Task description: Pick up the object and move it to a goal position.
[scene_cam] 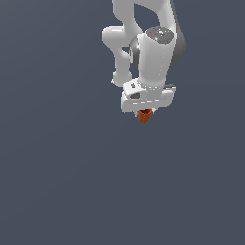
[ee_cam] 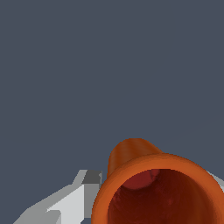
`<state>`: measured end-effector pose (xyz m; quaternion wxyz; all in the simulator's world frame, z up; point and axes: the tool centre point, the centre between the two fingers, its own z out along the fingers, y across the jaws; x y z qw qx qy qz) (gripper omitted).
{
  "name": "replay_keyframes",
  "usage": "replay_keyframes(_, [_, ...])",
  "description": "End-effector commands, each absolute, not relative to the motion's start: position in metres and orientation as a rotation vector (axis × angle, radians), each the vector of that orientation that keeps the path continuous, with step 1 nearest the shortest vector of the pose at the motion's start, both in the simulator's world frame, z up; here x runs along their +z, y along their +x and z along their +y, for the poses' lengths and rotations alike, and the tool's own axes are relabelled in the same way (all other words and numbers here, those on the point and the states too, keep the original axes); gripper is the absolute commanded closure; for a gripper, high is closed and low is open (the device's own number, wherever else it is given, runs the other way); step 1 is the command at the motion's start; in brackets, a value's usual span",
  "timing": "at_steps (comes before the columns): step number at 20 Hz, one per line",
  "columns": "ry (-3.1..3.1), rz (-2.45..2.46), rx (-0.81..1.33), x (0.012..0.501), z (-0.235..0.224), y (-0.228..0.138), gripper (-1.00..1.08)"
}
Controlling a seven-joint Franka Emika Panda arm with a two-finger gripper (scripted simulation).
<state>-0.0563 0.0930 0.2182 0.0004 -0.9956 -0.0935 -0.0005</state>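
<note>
The object (scene_cam: 144,115) is a tiny orange-red piece that pokes out just below my white gripper (scene_cam: 145,113) in the exterior view, near the upper middle of the picture. Most of it shows below the hand. In the wrist view the object (ee_cam: 148,183) looks like a hollow orange cup with a flared rim and a dark red inside, very close to the camera. One grey-white finger (ee_cam: 74,199) lies against its side; a sliver of the other finger shows beyond its rim. My gripper is shut on the object.
The white arm (scene_cam: 153,52) rises from the hand toward the upper edge of the exterior view. A plain dark blue-grey surface (scene_cam: 72,182) fills everything else in both views.
</note>
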Motion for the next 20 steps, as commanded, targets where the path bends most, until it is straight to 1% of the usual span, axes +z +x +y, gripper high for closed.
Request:
replay_keyframes(1, [-3.127,-0.294,-0.001,0.240,0.093,-0.051,1.08])
replay_keyframes(6, [-3.127,-0.294,-0.001,0.270,0.094,-0.043,1.08])
replay_keyframes(10, [-3.128,-0.293,0.000,0.285,0.095,-0.038,1.08])
replay_keyframes(15, [-3.128,-0.293,0.000,0.293,0.095,-0.035,1.08])
replay_keyframes(20, [-3.128,-0.293,0.000,0.291,0.095,-0.035,1.08])
